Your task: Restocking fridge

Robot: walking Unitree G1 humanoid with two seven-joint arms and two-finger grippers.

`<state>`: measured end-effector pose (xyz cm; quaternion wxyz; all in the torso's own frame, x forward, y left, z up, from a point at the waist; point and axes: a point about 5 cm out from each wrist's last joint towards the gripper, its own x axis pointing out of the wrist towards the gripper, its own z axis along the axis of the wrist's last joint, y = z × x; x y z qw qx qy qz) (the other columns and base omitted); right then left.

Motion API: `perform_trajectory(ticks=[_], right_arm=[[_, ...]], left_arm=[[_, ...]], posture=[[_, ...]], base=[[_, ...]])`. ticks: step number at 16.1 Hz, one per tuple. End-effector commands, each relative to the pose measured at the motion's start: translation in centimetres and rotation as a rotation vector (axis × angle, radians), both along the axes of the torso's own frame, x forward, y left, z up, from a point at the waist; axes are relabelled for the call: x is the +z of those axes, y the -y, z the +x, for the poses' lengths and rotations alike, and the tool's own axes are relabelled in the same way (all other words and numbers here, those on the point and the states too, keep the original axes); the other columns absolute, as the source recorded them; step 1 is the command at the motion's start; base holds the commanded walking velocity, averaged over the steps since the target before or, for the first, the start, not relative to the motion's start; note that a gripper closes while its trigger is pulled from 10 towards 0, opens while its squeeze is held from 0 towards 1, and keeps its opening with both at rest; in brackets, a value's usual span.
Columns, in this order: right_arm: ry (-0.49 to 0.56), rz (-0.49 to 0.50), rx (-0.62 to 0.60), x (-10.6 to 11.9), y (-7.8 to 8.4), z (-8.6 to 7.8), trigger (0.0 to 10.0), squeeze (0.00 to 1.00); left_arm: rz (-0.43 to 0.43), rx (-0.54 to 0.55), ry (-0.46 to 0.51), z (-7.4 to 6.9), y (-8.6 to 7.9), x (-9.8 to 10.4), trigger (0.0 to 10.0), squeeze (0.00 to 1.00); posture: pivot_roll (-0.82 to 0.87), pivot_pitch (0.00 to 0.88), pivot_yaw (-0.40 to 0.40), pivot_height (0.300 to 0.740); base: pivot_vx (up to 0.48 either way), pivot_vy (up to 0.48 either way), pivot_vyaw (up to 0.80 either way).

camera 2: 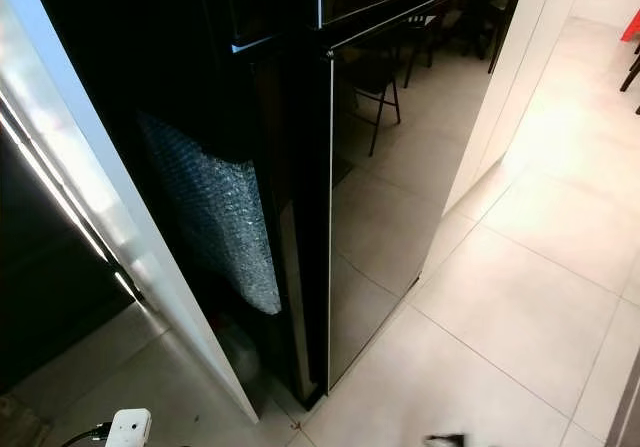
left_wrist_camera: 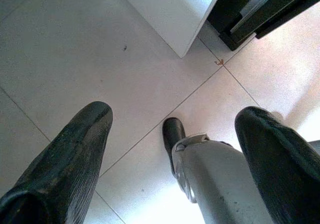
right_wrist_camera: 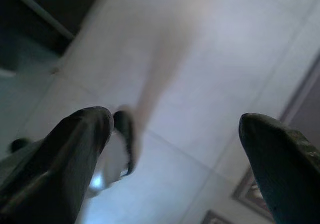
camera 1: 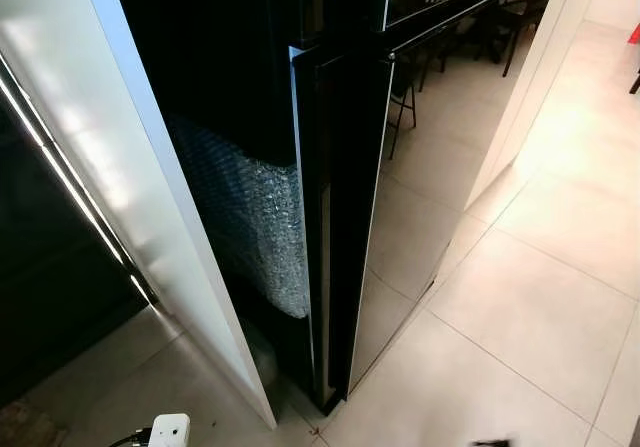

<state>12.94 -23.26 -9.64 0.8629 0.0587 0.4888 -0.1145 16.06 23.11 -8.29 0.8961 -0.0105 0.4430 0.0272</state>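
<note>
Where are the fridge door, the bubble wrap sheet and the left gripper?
fridge door [camera 1: 400,217], left eye view, on its glossy black front.
bubble wrap sheet [camera 1: 255,222], left eye view, mid-sheet on the fridge's side.
left gripper [left_wrist_camera: 175,134], left wrist view, midway between its open fingertips, above floor tiles.

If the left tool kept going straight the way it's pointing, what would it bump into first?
Most likely the robot's own foot, which sits between the open fingers of the left tool, or the tiled floor just past it. Depth is hard to judge here.

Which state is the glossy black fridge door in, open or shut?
Ajar: the glossy black fridge door stands out from the cabinet, its edge exposed.
</note>
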Motion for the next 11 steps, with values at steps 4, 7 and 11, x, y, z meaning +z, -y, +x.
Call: perform_trajectory(ticks=[4,7,11], right_arm=[[-0.028,-0.026,0.061,-0.1,-1.1,0.7,10.0,0.00],[-0.061,0.000,0.037,-0.5,-1.9,0.0,10.0,0.00],[-0.058,0.007,0.033,-0.5,-2.2,0.4,10.0,0.00]], left_arm=[[0.012,0.012,-0.031,-0.8,-0.2,-0.4,10.0,0.00],[0.020,-0.008,-0.034,-0.8,-0.3,-0.3,10.0,0.00],[0.028,0.009,-0.012,-0.4,-0.6,0.0,10.0,0.00]], posture=[[-0.03,0.000,0.011,0.740],[-0.03,0.000,0.024,0.740],[0.00,0.000,0.038,0.740]], base=[[0.000,0.000,0.60],[0.000,0.000,0.80],[0.000,0.000,0.80]])
